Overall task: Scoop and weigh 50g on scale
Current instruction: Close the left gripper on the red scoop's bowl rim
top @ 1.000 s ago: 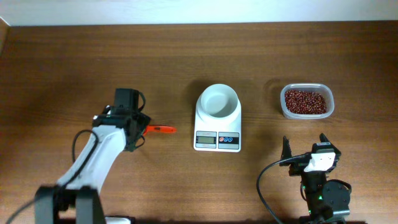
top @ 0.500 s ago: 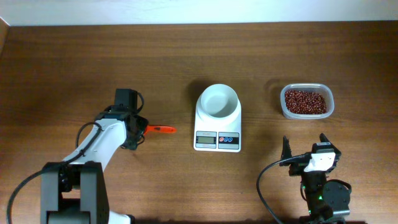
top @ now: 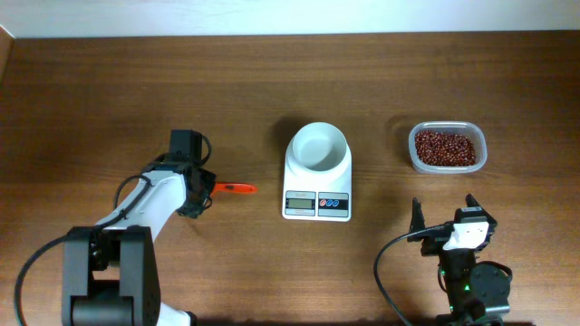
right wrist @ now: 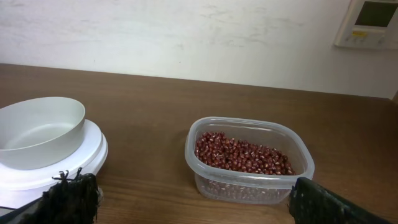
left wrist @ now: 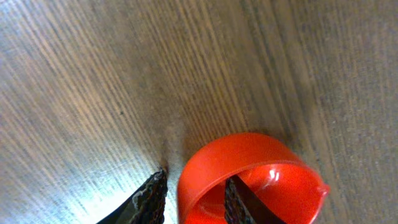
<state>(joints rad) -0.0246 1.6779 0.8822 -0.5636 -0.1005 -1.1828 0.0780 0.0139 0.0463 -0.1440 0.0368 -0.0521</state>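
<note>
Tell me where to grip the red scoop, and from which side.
Grip the red scoop by its cup wall, coming from above: the cup seems to sit mouth-up, so its thin rim fits between the left claw fingers. The handle lies flat against the table.

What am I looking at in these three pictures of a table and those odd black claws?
These are two robot arms at a wooden table. One picture looks straight down from above. The other two come from a small camera on each arm's wrist, so you see that arm's own claw tips.

On the table are a white scale with an empty bowl, a clear tub of red beans, and an orange scoop.

The left gripper has one finger inside the scoop's cup and one outside. Whether it grips yet is unclear. The right gripper is wide open and holds nothing.
</note>
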